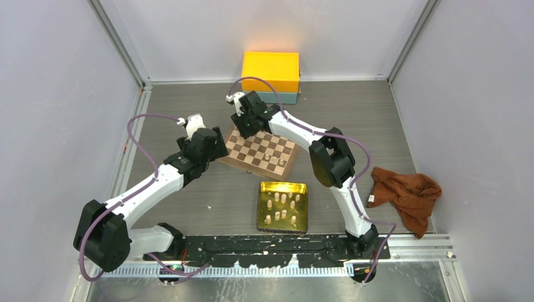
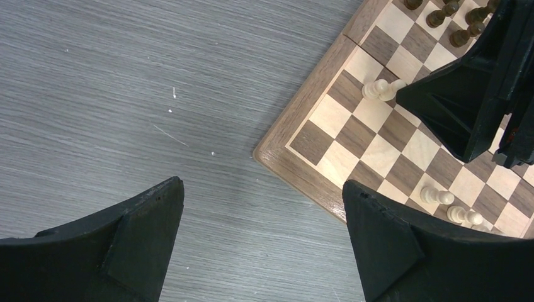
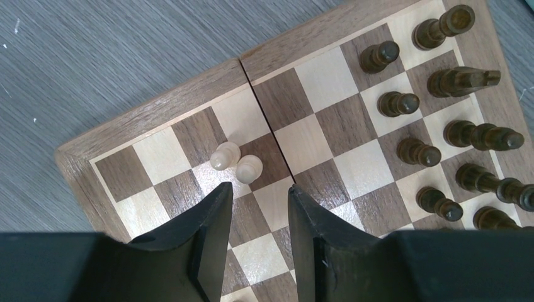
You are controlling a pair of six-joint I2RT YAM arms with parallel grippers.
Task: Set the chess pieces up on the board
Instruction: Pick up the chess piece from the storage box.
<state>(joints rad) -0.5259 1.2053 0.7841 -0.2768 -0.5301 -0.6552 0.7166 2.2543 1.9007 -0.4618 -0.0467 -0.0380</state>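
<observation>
On the bench (image 1: pixel 390 126), top external view: the board (image 1: pixel 259 151) lies at centre, with a gold tin tray (image 1: pixel 282 184) just near of it holding about ten pale chess pieces (image 1: pixel 283 207) not yet set out; a yellow box (image 1: pixel 271 72) stands at the far edge and a brown cloth (image 1: pixel 406 195) lies well to the right. The right hand (image 1: pixel 244 126) hangs over the board's far left corner and the left hand (image 1: pixel 204 146) is beside the board's left edge. Left wrist view: the left hand (image 2: pixel 263 189) is spread wide and empty over the bench and one board corner; two pale pieces (image 2: pixel 381 89) stand touching at the tip of the right arm's black finger (image 2: pixel 466 107), and two more (image 2: pixel 448 204) stand further along the board. Right wrist view: the right hand (image 3: pixel 259 189) has its fingers parted with nothing between them, their tips just short of the touching pair (image 3: pixel 237 161); dark pieces (image 3: pixel 409 100) fill the rows at the right. The step in hand appears to be seating a pale piece on its square. To do it well, the hand should rise straight up clear of the pair, since a sideways drift could topple either. The pair crowd a shared square edge, so one likely needs nudging to its own centre.
</observation>
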